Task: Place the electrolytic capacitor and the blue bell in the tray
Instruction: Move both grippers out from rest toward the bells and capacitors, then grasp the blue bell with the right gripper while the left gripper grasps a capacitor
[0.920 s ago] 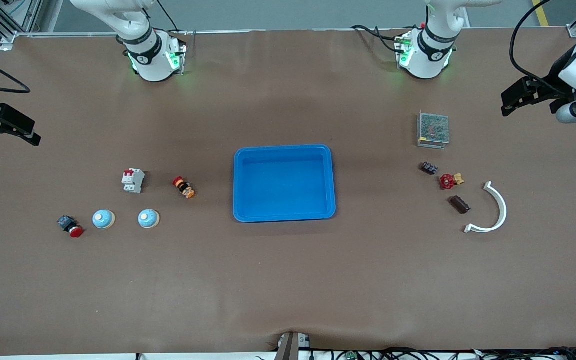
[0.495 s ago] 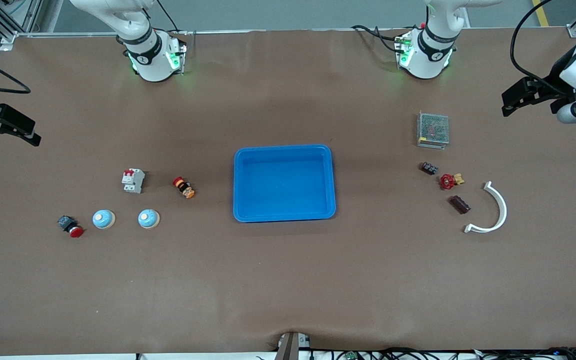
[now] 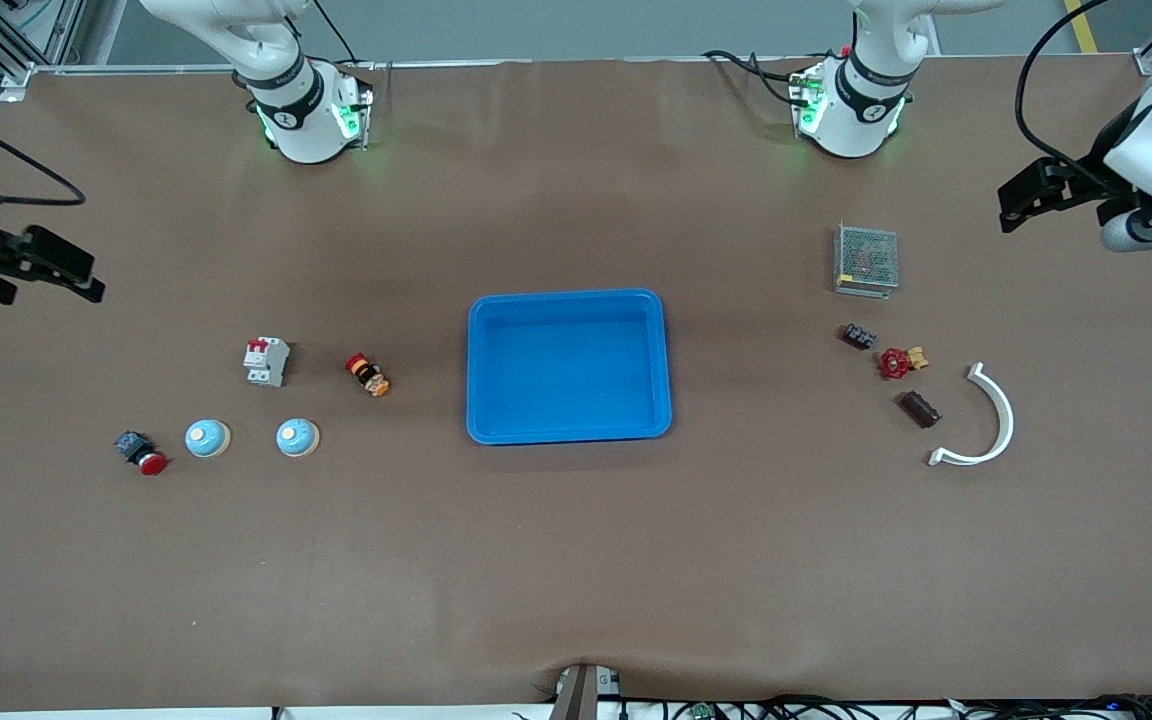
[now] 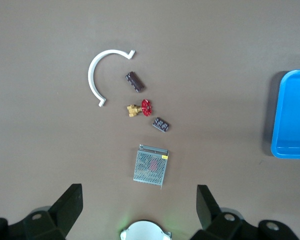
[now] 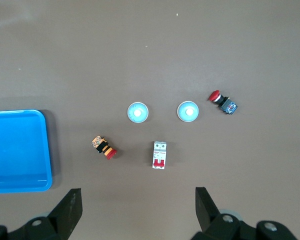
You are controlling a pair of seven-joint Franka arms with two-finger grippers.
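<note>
The bright-blue tray [image 3: 568, 437] [image 4: 292, 150] [image 5: 20, 189] lies mid-table with nothing in it. Two blue bells [image 3: 297, 437] [image 3: 206, 438] [image 5: 137, 112] [image 5: 188, 111] sit side by side toward the right arm's end. The electrolytic capacitor [image 3: 919, 409] [image 4: 135, 82], a dark brown cylinder, lies toward the left arm's end beside a white arc. My left gripper [image 3: 1008, 205] [image 4: 138, 192] hangs open high over the table's edge at its own end. My right gripper [image 3: 91, 280] [image 5: 137, 194] hangs open high over its end, holding nothing.
Near the capacitor lie a white curved piece [image 3: 981, 420], a red-handled valve [image 3: 898, 362], a small black block [image 3: 858, 336] and a mesh-covered metal box [image 3: 866, 260]. Near the bells lie a white breaker [image 3: 266, 361], an orange-black button [image 3: 368, 375] and a red pushbutton [image 3: 141, 452].
The right gripper has come down a little. The left arm's wrist has shifted slightly. Nothing on the table has moved.
</note>
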